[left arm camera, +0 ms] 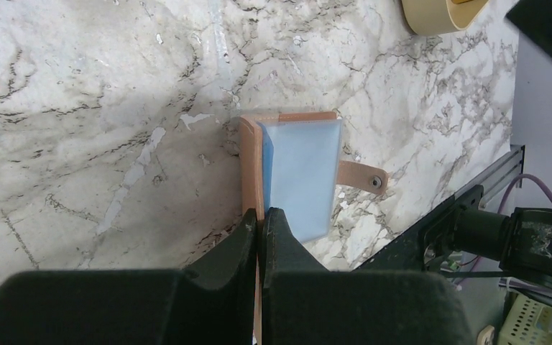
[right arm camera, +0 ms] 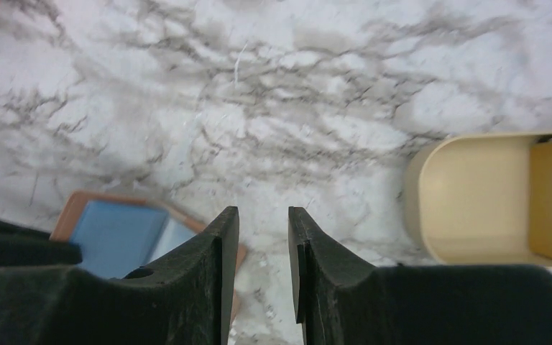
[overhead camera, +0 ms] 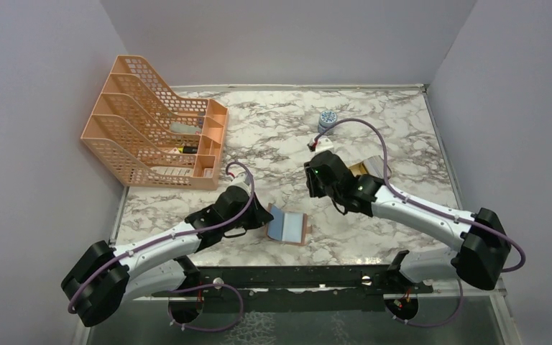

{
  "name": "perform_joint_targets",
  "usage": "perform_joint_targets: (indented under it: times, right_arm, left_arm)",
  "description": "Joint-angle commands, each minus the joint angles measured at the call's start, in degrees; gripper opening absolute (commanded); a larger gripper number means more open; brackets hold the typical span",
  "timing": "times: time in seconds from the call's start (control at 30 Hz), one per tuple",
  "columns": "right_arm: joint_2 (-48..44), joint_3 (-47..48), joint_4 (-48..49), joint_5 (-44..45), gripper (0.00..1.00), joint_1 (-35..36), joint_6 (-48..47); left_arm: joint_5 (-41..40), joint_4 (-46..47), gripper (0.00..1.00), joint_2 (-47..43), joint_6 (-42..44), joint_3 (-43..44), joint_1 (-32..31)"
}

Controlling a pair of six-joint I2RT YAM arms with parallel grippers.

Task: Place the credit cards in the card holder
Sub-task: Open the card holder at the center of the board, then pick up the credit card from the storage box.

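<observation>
The tan leather card holder (overhead camera: 288, 227) lies open on the marble table, with its strap and snap (left arm camera: 364, 177) pointing toward the table's right side. Light blue fills its clear sleeves (left arm camera: 302, 172); I cannot tell cards from sleeves. My left gripper (left arm camera: 260, 219) is shut on the edge of the holder's left cover, which it holds raised. My right gripper (right arm camera: 264, 215) is open and empty, hovering over bare marble between the holder (right arm camera: 115, 226) and the beige tray (right arm camera: 467, 194). A gold-brown flat piece (right arm camera: 550, 198) lies in the tray.
An orange mesh file organiser (overhead camera: 154, 133) stands at the back left. A small round blue-grey container (overhead camera: 327, 118) sits at the back centre. The beige tray (overhead camera: 371, 167) is partly under my right arm. A black rail (overhead camera: 295, 277) runs along the near edge.
</observation>
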Motion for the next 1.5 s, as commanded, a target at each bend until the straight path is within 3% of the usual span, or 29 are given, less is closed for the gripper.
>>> perform_joint_targets:
  times: [0.0,0.47,0.8,1.23,1.47]
  right_arm:
    - [4.53,6.09,-3.99,12.22,0.33,-0.8,-9.32]
    - [18.06,12.39,-9.31,20.57,0.47,-12.32,-18.67]
    - [23.21,16.18,-12.67,23.5,0.47,-21.56,-20.13]
    - [28.93,16.09,-13.69,27.94,0.46,-24.53,-19.66]
    - [30.3,16.48,-14.11,29.31,0.4,-24.89,-18.81]
  left_arm:
    - [-0.17,0.66,0.0,-1.9,-0.1,-0.91,0.08]
    - [2.29,1.03,0.0,-3.53,0.29,-1.35,0.09]
    - [2.6,1.17,0.0,-4.97,0.22,-2.55,0.07]
    - [1.96,0.37,0.0,-5.5,0.69,-2.38,0.12]
    - [1.88,0.37,0.0,-5.62,0.67,-2.42,0.08]
